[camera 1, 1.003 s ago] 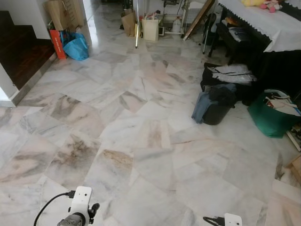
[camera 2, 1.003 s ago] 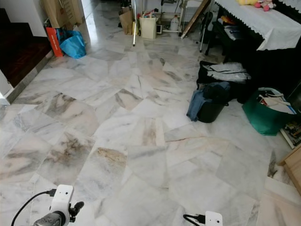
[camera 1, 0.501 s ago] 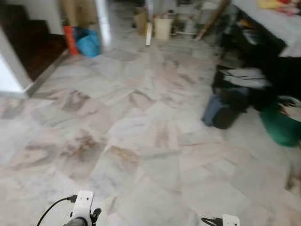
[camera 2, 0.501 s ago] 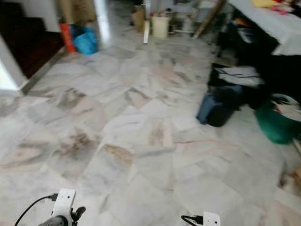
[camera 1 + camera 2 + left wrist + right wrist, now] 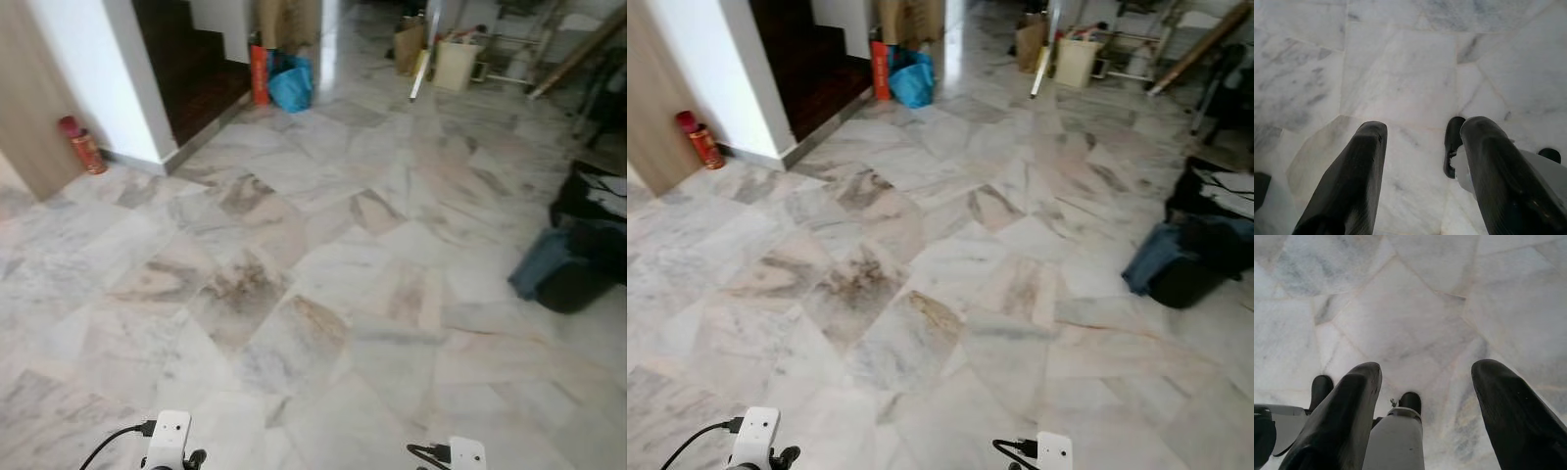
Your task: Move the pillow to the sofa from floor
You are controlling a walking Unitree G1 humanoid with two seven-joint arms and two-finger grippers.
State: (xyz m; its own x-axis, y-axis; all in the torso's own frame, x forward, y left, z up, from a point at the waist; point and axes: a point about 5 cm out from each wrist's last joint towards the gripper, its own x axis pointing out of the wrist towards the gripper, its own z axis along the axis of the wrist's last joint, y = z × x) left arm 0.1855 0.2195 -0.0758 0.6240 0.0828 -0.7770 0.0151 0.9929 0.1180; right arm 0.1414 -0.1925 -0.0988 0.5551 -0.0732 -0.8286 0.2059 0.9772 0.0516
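1. Red canister (image 5: 80, 145): upright against the wall base, far ahead and left of the left hand; parked out of the walkway.
2. Left hand (image 5: 1420, 176): fingers apart, empty, pointing down at the marble floor (image 5: 323, 274); judged idle carry posture, since nothing is within reach.
3. Blue bag (image 5: 291, 86): far ahead of both hands, beside an orange box (image 5: 259, 72) at the stair opening; stored, not task items.
4. Right hand (image 5: 1425, 416): fingers apart, empty, hanging over bare floor.
5. Dark bags (image 5: 573, 269): ahead and right of the right hand, heaped on the floor.
6. Pillow and sofa: neither can be made out; judged search phase.
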